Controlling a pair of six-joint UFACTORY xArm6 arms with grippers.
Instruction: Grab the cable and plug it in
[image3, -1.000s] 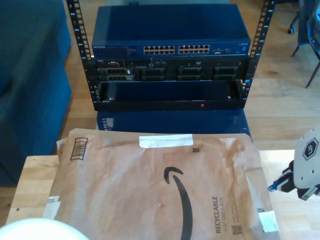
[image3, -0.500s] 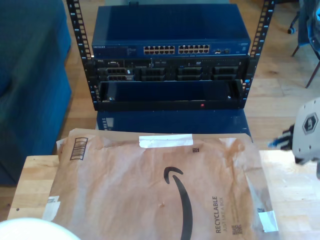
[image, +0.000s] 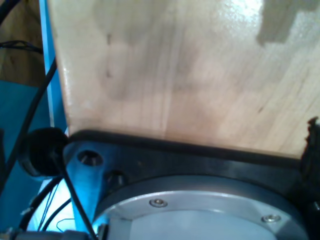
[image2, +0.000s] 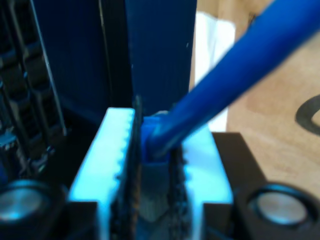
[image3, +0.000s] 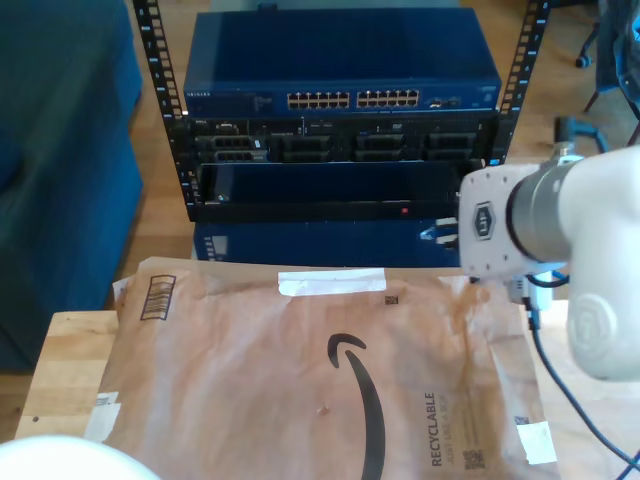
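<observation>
My second claw (image2: 152, 150) is clenched on the blue ethernet cable (image2: 235, 65), so the grab looks done; plugging into the network switch (image3: 340, 62) remains; first claw is open.

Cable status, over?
Second claw shut on cable. First claw open; first wrist view shows bare tabletop. Cable not yet plugged; arm short of rack. Nothing seen blocking.

My second claw (image2: 150, 170) (gripping the cable (image2: 235, 65)) swung rackward
</observation>
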